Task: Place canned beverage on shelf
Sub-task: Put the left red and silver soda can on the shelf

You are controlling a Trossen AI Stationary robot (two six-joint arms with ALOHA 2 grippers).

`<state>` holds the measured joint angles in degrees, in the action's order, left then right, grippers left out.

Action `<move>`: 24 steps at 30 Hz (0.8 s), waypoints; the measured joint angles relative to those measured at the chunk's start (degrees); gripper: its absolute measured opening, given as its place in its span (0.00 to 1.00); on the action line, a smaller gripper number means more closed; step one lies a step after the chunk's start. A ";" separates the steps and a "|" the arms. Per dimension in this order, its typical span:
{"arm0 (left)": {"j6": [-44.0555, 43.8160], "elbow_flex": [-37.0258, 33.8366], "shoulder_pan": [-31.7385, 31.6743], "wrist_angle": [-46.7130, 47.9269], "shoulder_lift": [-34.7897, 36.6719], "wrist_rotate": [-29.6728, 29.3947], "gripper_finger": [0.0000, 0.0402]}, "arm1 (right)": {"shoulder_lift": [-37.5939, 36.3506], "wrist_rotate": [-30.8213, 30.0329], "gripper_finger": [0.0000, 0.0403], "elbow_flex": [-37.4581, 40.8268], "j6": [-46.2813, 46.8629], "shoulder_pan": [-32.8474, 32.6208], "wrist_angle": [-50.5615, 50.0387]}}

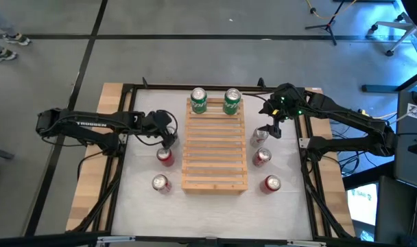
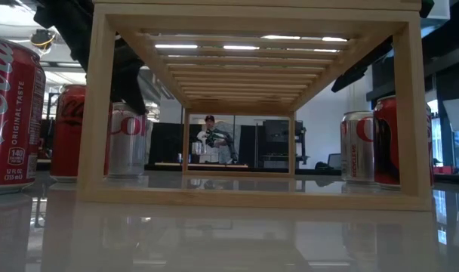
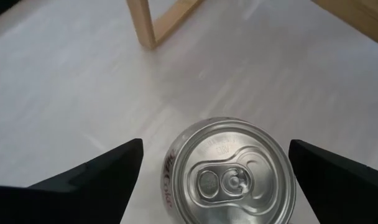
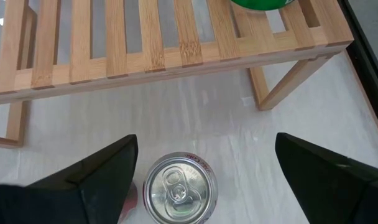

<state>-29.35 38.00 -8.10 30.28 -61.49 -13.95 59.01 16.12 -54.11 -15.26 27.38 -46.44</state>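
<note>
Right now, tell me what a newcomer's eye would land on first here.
The slatted bamboo shelf at the middle of the white table, with two green cans standing at its far end. Both grippers hang with jaws wide, each above a silver-topped can: the left gripper beside the shelf's left edge, the right gripper beside its right edge. Red cans stand on both sides.
</note>
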 joint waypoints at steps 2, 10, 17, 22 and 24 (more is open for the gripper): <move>-1.67 0.00 0.00 0.02 0.00 -0.24 0.98 | -0.01 -0.02 0.93 0.00 0.01 0.00 -0.01; -3.57 0.00 0.02 0.04 0.00 -0.81 0.96 | 0.01 -0.02 0.93 0.00 0.01 0.00 0.00; -3.69 0.04 0.04 0.07 0.00 -0.74 0.85 | -0.01 -0.02 0.93 0.00 0.01 0.00 0.01; -3.52 0.04 0.04 0.07 0.02 -0.74 0.77 | 0.02 0.00 0.93 0.00 -0.01 0.00 0.01; -3.25 0.06 0.04 0.09 0.04 -0.68 0.74 | 0.02 -0.01 0.93 0.00 -0.01 0.00 0.00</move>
<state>-32.60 38.06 -8.05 30.37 -61.45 -14.62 59.02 16.11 -54.11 -15.26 27.38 -46.44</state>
